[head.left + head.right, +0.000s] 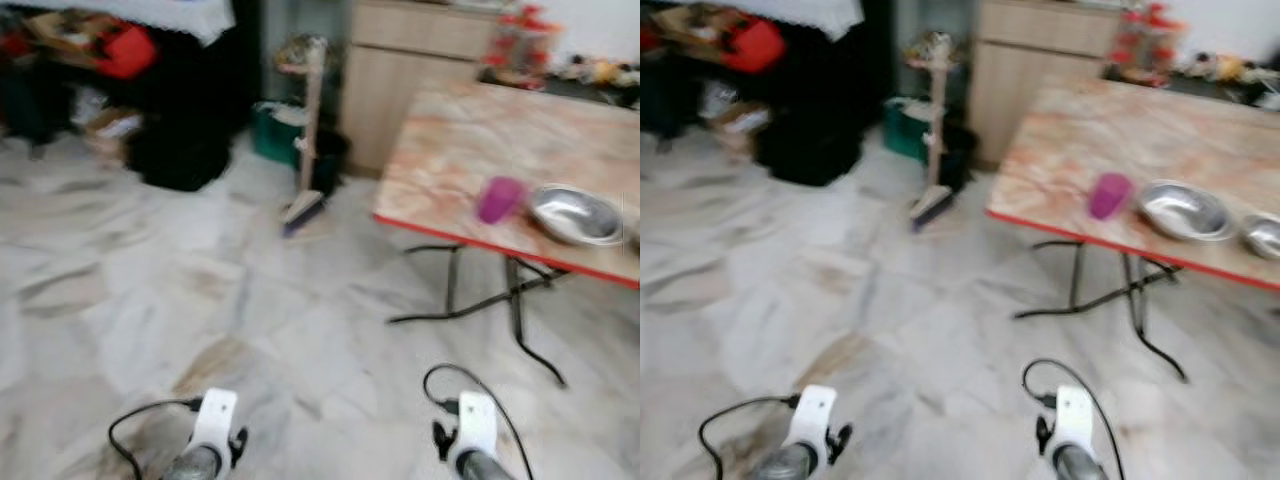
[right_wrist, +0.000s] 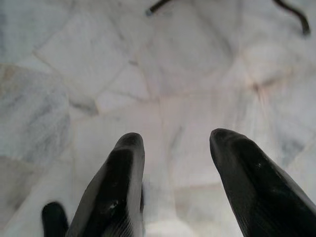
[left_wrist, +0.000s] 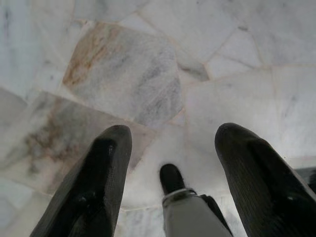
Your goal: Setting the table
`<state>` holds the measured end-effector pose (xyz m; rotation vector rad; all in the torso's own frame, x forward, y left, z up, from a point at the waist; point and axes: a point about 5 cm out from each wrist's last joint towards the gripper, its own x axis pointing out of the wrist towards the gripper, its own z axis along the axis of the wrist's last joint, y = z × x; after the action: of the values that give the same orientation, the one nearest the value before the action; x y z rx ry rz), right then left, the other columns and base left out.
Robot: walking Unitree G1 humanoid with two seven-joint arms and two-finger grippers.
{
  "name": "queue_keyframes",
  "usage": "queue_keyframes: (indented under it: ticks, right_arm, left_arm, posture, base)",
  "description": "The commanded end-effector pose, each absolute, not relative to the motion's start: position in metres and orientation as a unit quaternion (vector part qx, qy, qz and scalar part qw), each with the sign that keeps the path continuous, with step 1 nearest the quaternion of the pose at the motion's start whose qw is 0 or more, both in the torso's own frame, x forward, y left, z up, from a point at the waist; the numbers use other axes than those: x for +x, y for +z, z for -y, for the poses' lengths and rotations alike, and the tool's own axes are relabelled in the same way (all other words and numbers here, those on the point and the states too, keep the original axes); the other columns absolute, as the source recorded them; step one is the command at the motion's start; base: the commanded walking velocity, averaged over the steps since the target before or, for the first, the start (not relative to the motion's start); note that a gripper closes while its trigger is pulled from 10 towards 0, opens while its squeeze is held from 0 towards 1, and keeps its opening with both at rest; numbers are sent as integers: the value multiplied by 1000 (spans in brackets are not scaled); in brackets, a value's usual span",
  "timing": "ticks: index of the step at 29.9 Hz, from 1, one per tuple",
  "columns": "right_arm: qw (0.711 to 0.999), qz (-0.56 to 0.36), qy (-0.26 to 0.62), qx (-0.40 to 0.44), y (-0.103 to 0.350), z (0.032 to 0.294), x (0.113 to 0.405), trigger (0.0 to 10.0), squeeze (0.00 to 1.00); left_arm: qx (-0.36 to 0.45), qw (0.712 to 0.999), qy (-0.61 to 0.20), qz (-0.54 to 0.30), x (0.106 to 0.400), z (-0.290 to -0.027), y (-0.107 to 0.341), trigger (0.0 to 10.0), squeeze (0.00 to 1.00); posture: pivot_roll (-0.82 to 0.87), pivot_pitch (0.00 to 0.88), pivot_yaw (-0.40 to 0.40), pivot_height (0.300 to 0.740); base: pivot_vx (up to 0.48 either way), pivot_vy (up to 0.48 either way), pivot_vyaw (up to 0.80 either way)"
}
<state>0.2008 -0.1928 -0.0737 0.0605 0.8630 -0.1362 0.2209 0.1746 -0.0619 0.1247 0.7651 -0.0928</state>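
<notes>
I stood short of the table (image 1: 470, 140) — purple cup (image 1: 499, 198) and steel bowl (image 1: 575, 214) already there; my left gripper (image 3: 170, 148) and right gripper (image 2: 175, 158) hung spread, empty — most setting left, I judged.

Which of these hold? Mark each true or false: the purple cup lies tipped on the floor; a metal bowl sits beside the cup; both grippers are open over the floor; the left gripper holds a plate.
1. The purple cup lies on the floor. False: it stands on the table.
2. A metal bowl sits beside the cup. True.
3. Both the left gripper and the right gripper are open over the floor. True.
4. The left gripper holds a plate. False: it is empty.
</notes>
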Motion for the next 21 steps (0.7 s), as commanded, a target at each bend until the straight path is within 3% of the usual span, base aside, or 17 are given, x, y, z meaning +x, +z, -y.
queue_keyframes:
  ticks: [1, 13, 21]
  right_arm:
    - [905, -419, -73, 34, -74, 194, 201, 10000, 0]
    - [904, -421, -74, 34, -75, 194, 199, 10000, 0]
    - [908, -409, -75, 42, -72, 193, 202, 10000, 0]
  left_arm:
    - [60, 923, -48, -377, 221, -174, -62, 10000, 0]
    - [70, 921, -55, -378, 220, -173, -63, 10000, 0]
    - [76, 919, -59, -382, 218, -171, -65, 10000, 0]
  posture:
    - [38, 75, -20, 740]
    - [43, 65, -19, 740]
    - [49, 52, -21, 740]
  base:
    - [0, 0, -694]
    - [0, 0, -690]
    - [0, -355, -444]
